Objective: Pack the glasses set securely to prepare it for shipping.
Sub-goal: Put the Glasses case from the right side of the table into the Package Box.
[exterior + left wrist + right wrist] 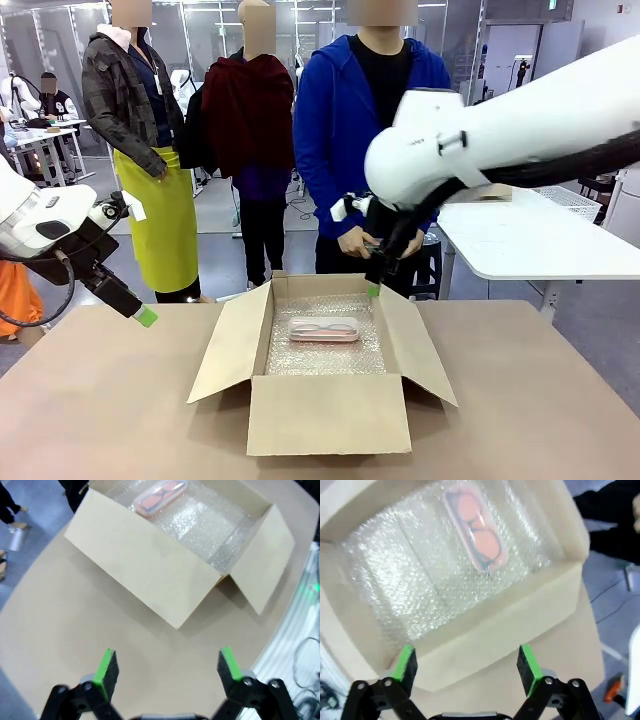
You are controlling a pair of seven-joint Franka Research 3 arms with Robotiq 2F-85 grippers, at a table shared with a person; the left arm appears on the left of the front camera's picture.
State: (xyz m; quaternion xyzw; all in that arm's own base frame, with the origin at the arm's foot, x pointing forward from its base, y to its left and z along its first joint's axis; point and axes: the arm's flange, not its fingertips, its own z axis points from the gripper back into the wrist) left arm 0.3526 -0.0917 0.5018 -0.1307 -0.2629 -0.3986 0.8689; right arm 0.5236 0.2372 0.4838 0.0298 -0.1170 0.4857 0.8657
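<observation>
Front view shows the table (90,400) with bare room on both sides of the box (330,415), which stands open toward the far edge with its flaps splayed. The case (323,329) lies on bubble wrap by the box's far wall, so I judge one piece packed; next comes adding the other or folding the flaps. My right gripper (374,285) hangs over the far right corner, jaws apart and empty. My left gripper (140,312), also apart, waits near the table's left edge.

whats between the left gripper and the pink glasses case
Left wrist view: bare table, then the box flap, then bubble wrap up to the pink case.
</observation>
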